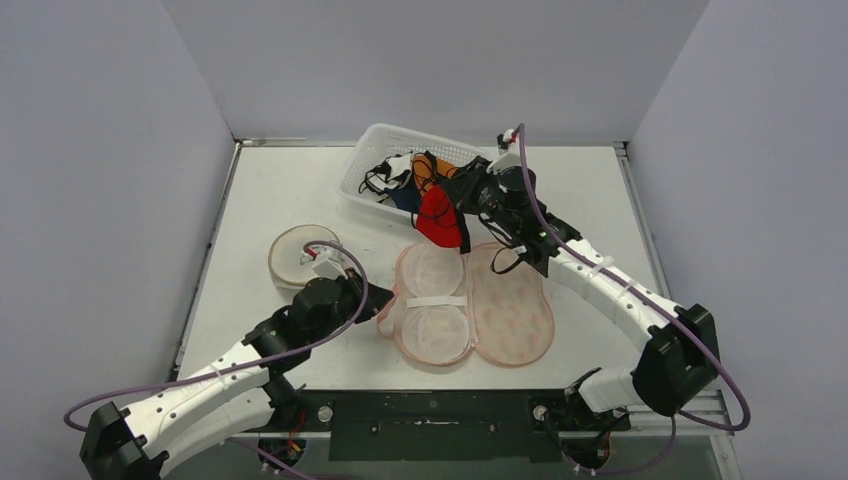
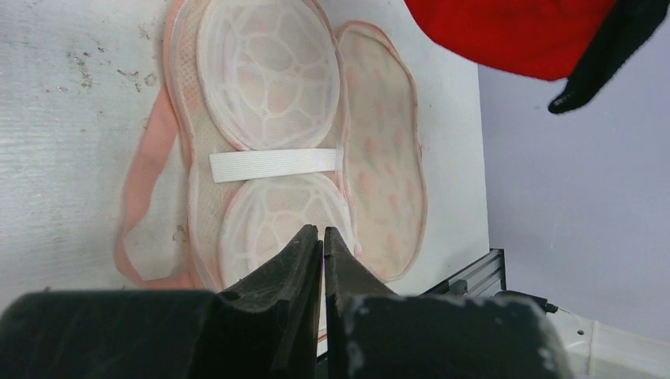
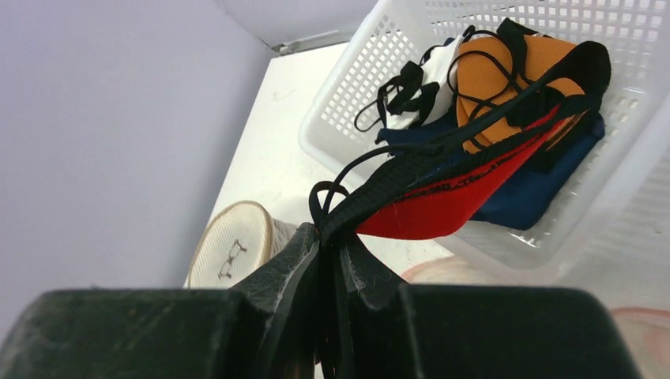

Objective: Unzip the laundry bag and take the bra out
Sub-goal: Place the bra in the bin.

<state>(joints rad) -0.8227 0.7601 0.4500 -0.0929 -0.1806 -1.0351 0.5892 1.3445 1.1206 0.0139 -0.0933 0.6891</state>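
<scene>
i'm dangling the red bra from my right gripper, between the white basket and the opened laundry bag, left gripper sitting beside the bag.

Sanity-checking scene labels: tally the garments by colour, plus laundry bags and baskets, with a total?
red bra, held in the right gripper: 1
orange bra: 1
navy bra: 1
white garment with black straps, partly hidden: 1
open laundry bag: 1
closed laundry bag: 1
white basket: 1
Total: 7
</scene>
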